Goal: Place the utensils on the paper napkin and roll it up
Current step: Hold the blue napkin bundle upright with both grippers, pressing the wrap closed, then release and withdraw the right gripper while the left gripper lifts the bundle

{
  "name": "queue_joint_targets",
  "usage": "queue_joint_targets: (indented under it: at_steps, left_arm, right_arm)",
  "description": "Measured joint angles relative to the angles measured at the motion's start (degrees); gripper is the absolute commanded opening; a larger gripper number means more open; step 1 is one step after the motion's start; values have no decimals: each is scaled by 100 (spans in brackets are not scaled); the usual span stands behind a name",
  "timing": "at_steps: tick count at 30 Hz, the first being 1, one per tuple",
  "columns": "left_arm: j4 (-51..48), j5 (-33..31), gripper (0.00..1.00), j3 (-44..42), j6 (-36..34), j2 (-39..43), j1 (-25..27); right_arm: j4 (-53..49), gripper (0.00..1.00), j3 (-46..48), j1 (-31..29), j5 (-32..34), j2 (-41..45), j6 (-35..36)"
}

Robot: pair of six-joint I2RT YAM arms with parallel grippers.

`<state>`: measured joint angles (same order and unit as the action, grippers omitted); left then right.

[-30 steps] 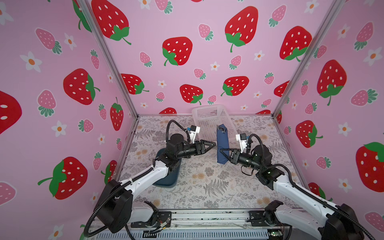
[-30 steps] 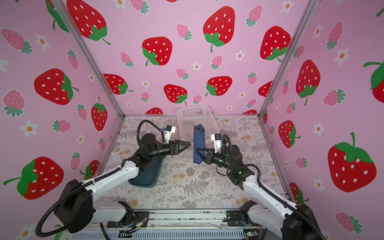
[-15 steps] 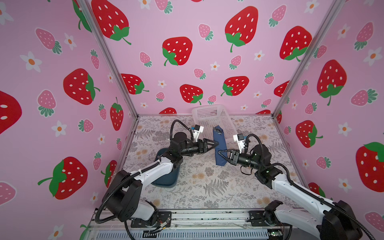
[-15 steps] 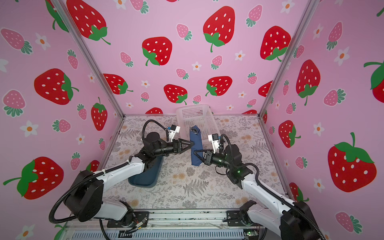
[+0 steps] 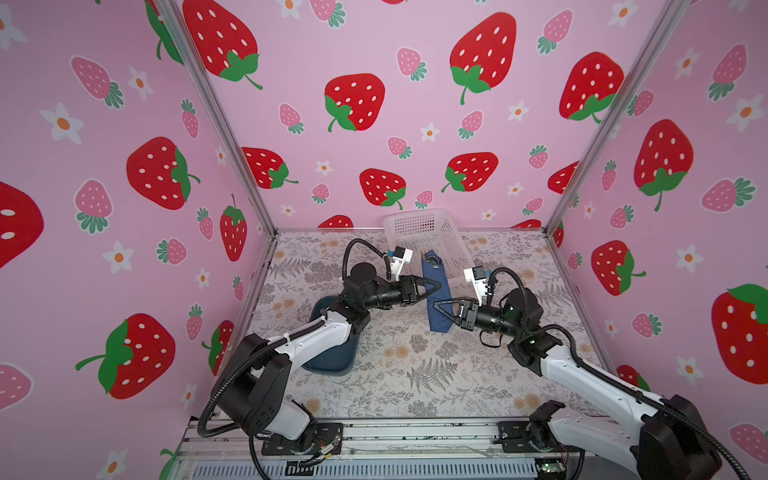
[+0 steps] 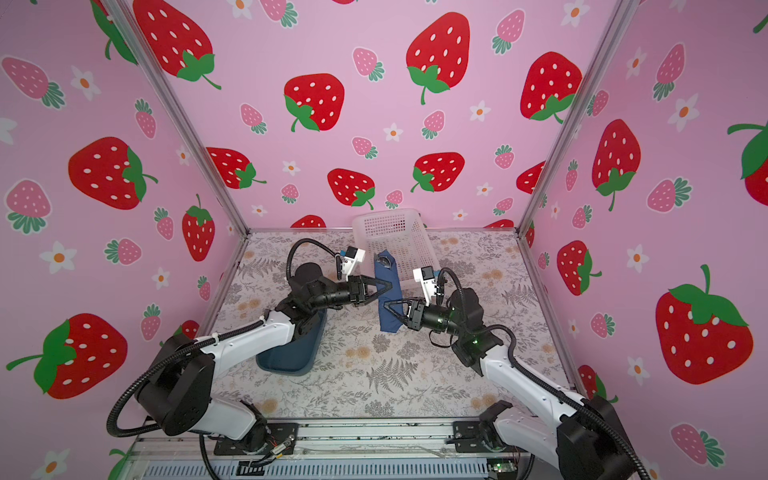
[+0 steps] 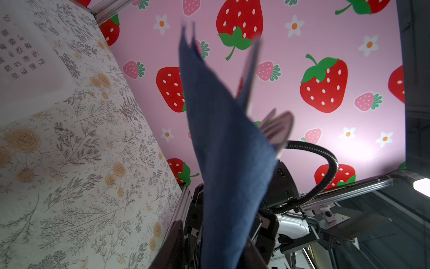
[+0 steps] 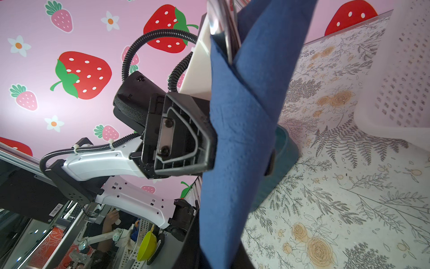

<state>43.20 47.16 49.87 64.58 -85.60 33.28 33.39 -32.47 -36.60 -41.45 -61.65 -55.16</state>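
Napkin [image 5: 434, 270] upright, level left tool [image 5: 437, 287] seemingly gripping

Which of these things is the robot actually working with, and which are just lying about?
In the job:
- paper napkin, rolled, held roughly upright
- utensils, poking from its top
- left gripper and right gripper, both gripping it

Lying about:
- white basket
- teal tray, partly under the left arm

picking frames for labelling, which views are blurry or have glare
left wrist: the napkin and utensils are smeared and out of focus, with a bright patch on the wall behind; right wrist: napkin's near end soft, a highlight on the utensils; both top views: sharp, evenly lit, stretched at the edges
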Motion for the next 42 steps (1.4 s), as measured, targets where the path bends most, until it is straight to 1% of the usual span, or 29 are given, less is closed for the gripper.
queue_joint_targets:
  at_steps: [3,5,10,15,16,19,22,24,27,30,34,36,38,40,42]
  left_arm:
    - [39,0,19,0,-4,4,0]
    - [48,0,15,0,-9,7,0]
    - [33,0,10,0,-39,46,0]
    - [-13,-9,7,0,-140,195,11]
    - [-35,-17,7,0,-162,234,11]
    - [-118,-20,7,0,-225,332,9]
    - [-168,-24,7,-4,-293,413,-28]
    - [-199,-42,7,-44,-326,490,-68]
    - [-284,-94,7,-184,-337,686,-190]
    - [-389,-129,7,-308,-356,887,-352]
    - [-588,-173,7,-525,-457,1272,-568]
    - [-776,-173,7,-590,-511,1480,-656]
    - [-953,-170,7,-623,-592,1672,-726]
    - [-1145,-170,7,-623,-671,1851,-782]
    - [-1322,-164,7,-623,-765,2011,-835]
  right_arm:
    - [0,18,0,0,2,0,-20]
    - [0,19,2,0,2,0,-33]
    - [2,20,2,-2,4,0,-44]
    - [57,27,2,-2,24,48,-55]
    - [63,29,2,-2,33,72,-57]
    - [59,44,0,0,74,142,-85]
    - [-46,55,-24,4,170,229,-35]
    - [-205,59,-70,28,267,317,31]
    - [-570,65,-181,109,566,520,162]
    - [-942,69,-223,286,1038,782,278]
    - [-1703,68,-341,520,2079,750,170]
    - [-1974,68,-404,605,2459,459,28]
    - [-2151,69,-527,649,2667,-70,-76]
    - [-2433,72,-837,662,2813,-723,-81]
    - [-2841,74,-1351,662,3056,-1360,59]
